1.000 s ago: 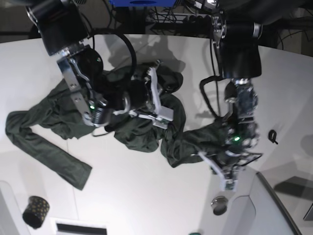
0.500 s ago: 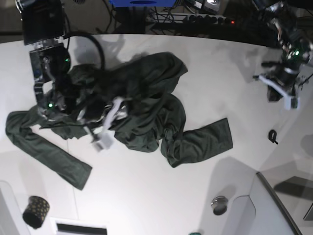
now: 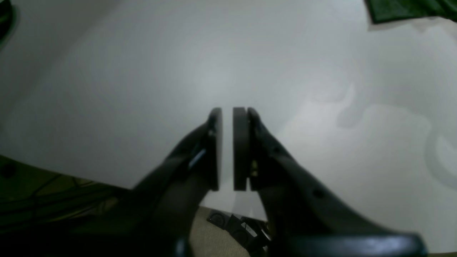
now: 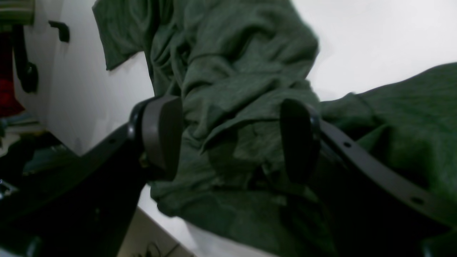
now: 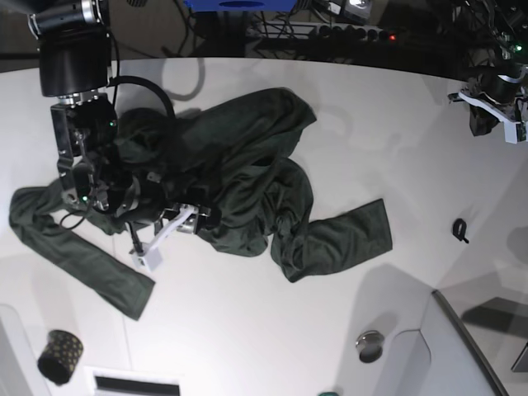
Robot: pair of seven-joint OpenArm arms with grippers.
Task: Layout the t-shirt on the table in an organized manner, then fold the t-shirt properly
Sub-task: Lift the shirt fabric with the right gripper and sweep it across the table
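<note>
The dark green t-shirt (image 5: pixel 247 165) lies crumpled on the white table (image 5: pixel 289 330), with one long part stretched to the front left and one to the right. My right gripper (image 5: pixel 163 237) is open, low over the shirt's front left edge. In the right wrist view the gripper (image 4: pixel 228 137) has its jaws wide apart over bunched fabric (image 4: pixel 232 71), holding nothing. My left gripper (image 5: pixel 502 109) is far from the shirt, at the table's back right edge. In the left wrist view it (image 3: pixel 227 148) is shut with a thin gap, empty, over bare table (image 3: pixel 178 71); a shirt corner (image 3: pixel 403 9) shows at the top right.
A black gold-dotted cup (image 5: pixel 59 356) stands at the front left. A small black clip (image 5: pixel 460 229) lies at the right. A round metal lid (image 5: pixel 371 345) sits beside a grey panel (image 5: pixel 450 363) at the front right. Cables (image 5: pixel 330 33) run behind the table.
My left gripper drew back from the shirt's right part to the far right edge. My right gripper slid from the shirt's middle to its front left edge.
</note>
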